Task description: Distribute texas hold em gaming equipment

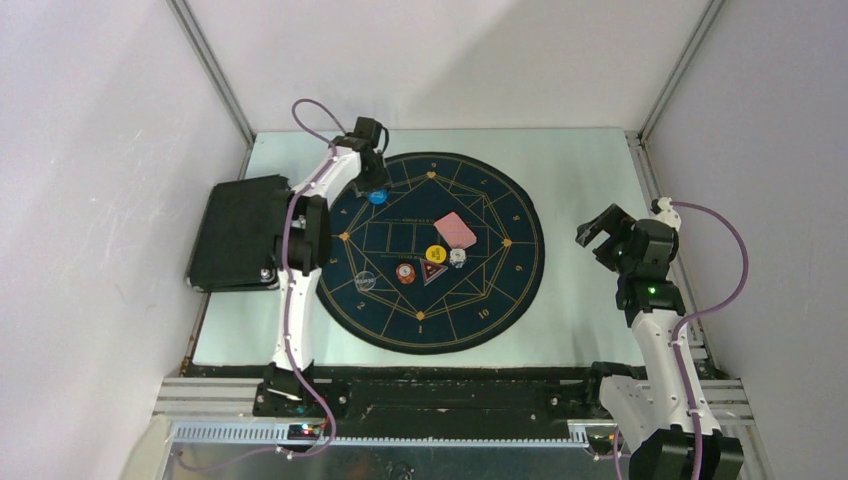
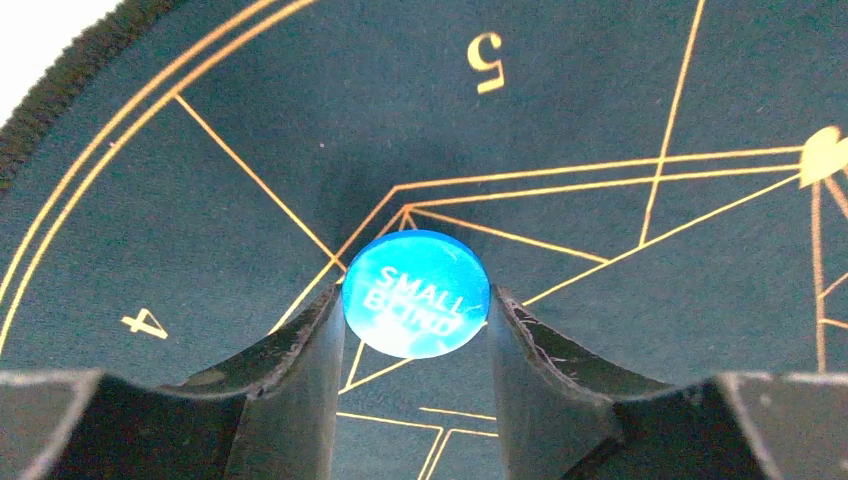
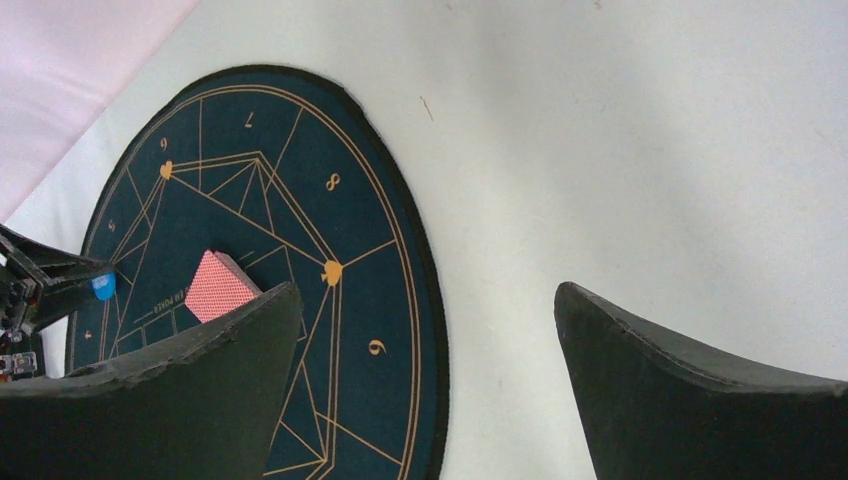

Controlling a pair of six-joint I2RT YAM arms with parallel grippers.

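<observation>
Take in the dark round mat (image 1: 495, 300) first: short felt-like nap, fuzzy rim, thin gold lines and seat numbers. Leave the right gripper (image 3: 428, 300) parked over the smooth pale table (image 1: 585, 180), jaws spread wide and empty. Note the left gripper (image 2: 415, 300), partly closed, pinching the blue chip (image 2: 415, 292) at a gold corner between seats 4 and 5 (lifted or resting, cannot tell). Probably a placement: hold the pinch level, lower flat onto the nap, open straight outward to avoid a flick. Near centre, flat pink-backed cards (image 1: 457, 230), then glossy discs: yellow chip (image 1: 435, 254), red-white chip (image 1: 405, 272), white chip (image 1: 457, 256)
</observation>
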